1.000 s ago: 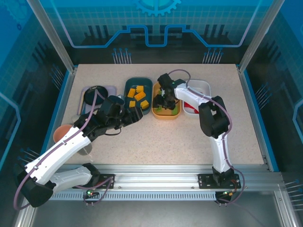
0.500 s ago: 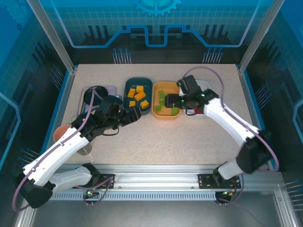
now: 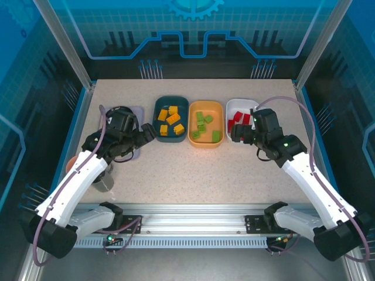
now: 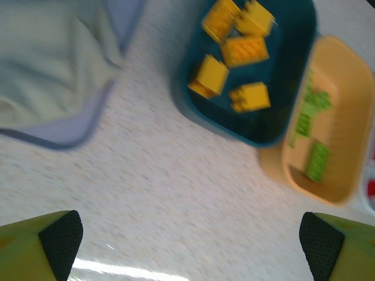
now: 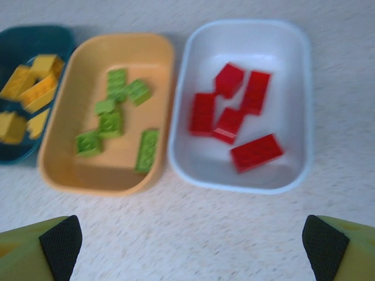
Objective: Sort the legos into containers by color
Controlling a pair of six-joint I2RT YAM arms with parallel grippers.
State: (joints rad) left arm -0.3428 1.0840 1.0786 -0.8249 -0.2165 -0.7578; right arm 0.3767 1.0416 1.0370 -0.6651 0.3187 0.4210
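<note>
Top view: yellow legos [image 3: 171,119] are noted in the teal bin [image 3: 156,117], green legos [image 3: 202,124] in the orange bin [image 3: 206,103], red legos [image 3: 237,120] in the white bin [image 3: 243,100] (bins side by side on the surface [image 3: 234,175]). Left wrist: the left tool [image 4: 190,243] is held spread above the surface. Right wrist: the right tool [image 5: 190,246] is likewise spread, near the white bin.

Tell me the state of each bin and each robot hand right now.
Teal bin, holding yellow bricks.
Orange bin, holding green bricks.
White bin, holding red bricks.
Left hand, open and empty, over bare table.
Right hand, open and empty, in front of the bins.
</note>
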